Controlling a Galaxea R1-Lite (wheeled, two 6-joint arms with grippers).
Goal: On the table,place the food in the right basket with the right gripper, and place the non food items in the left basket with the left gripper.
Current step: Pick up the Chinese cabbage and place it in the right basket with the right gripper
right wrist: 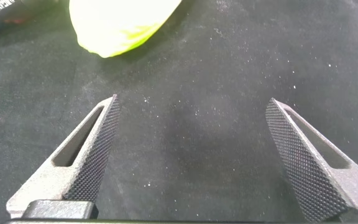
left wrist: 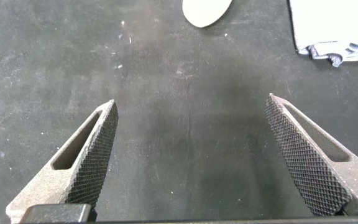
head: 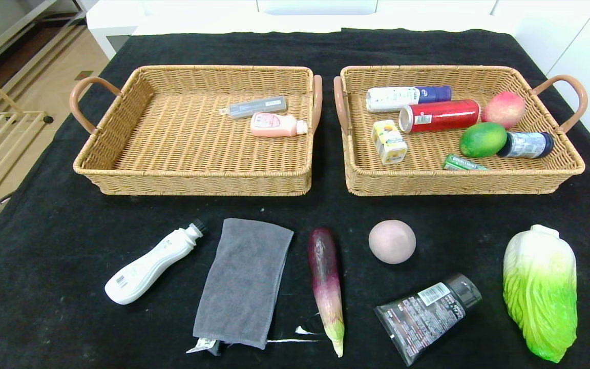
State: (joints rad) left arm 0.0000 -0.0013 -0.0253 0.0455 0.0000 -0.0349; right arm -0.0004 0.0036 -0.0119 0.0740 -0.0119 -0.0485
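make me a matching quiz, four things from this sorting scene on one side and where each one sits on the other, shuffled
Things:
1. red can
2. pink bottle
3. grey towel
4. cabbage

Places:
A. on the cloth, between the white bottle and the purple radish
B. in the right basket
C. on the cloth, nearest the table's right edge
D. in the left basket

Pairs: 1-B, 2-D, 3-A, 4-C
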